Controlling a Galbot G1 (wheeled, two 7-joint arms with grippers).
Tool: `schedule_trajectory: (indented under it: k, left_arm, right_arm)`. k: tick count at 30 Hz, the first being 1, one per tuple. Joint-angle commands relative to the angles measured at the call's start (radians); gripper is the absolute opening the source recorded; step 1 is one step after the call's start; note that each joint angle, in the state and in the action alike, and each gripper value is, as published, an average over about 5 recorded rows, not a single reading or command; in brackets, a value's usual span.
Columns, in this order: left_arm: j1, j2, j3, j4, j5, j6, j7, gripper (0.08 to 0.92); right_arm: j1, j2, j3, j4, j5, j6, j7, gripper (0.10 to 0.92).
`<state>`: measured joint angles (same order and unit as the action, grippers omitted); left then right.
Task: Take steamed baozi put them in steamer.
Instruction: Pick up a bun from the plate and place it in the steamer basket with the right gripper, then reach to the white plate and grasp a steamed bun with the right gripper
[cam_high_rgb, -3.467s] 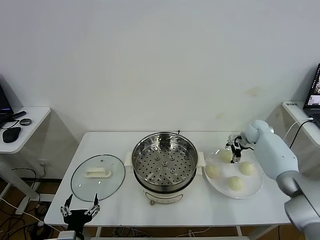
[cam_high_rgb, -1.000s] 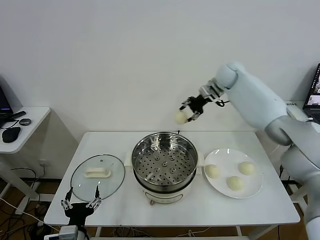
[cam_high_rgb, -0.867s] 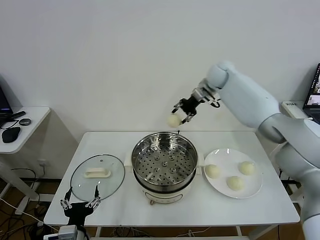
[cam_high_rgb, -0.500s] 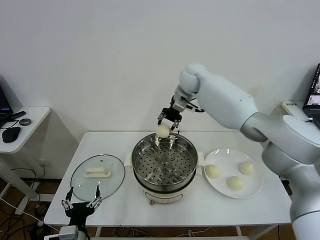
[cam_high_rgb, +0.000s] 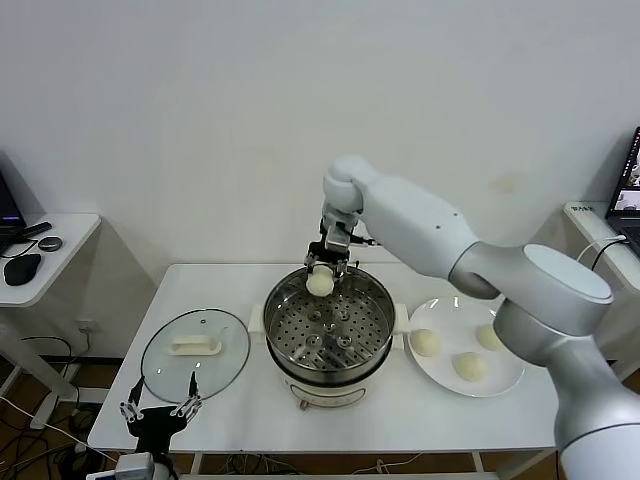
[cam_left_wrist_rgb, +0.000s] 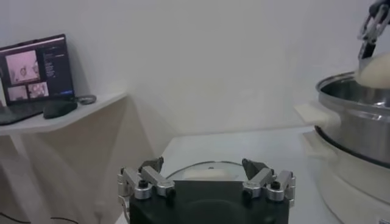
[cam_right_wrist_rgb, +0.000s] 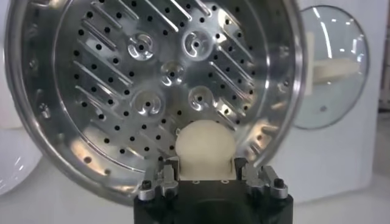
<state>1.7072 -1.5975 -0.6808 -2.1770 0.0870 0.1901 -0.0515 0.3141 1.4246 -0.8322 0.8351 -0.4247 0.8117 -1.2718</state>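
The right gripper is hanging over the far rim of the steamer, its jaws clamping one baozi between them, so the step in hand looks like the delivery of the first bun into the pot. In the right wrist view the carried baozi is sitting snug between the jaws with the perforated tray spread out beneath it, and no bun is lying on that tray. The steamer is standing at the middle of the surface, a little toward the near edge. Three more baozi are waiting on the white plate toward the right edge of the surface, right beside the pot. The glass lid is lying flat toward the left edge, off the pot. The left gripper is idling at the near left corner, just off the near edge, its jaws spread wide and holding nothing; the left wrist view is showing the same spread above the lid. The next move probably calls for lowering the bun down past the rim, easing it onto the tray away from the wall, and only then parting the jaws, since a drop from this height could let the round bun roll. How far the bun is hanging above the tray is hard to judge, and the rightmost baozi on the plate is partly covered by the right arm's forearm.
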Motion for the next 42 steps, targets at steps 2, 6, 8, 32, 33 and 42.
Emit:
schedule_trajectory:
  k: [2, 6, 8, 32, 33, 42]
  left_arm:
    - [-0.001, 0.000, 0.000, 0.009, -0.003, 0.000, -0.001, 0.823]
    - [-0.005, 0.000, 0.002, 0.014, -0.003, 0.001, -0.001, 0.823]
    - [-0.007, 0.000, 0.002, 0.015, -0.003, 0.001, 0.000, 0.823]
    - [-0.016, 0.000, 0.009, 0.013, -0.003, 0.009, 0.008, 0.823]
    - [-0.017, 0.000, 0.007, 0.013, -0.003, 0.009, 0.009, 0.823]
    - [-0.030, 0.015, 0.009, 0.025, -0.006, 0.017, 0.015, 0.823]
  right_arm:
    - [-0.058, 0.002, 0.023, 0.010, -0.119, 0.016, 0.032, 0.535]
    - [-0.069, -0.002, 0.032, -0.010, -0.121, 0.016, 0.057, 0.535]
    - [-0.073, -0.002, 0.037, -0.015, -0.121, 0.016, 0.063, 0.534]
    - [0.110, -0.247, -0.046, 0.257, 0.347, -0.208, -0.003, 0.822]
    - [0.147, -0.295, -0.063, 0.308, 0.395, -0.253, -0.005, 0.823]
    - [0.350, -0.654, -0.219, 0.522, 0.749, -0.742, 0.048, 0.823]
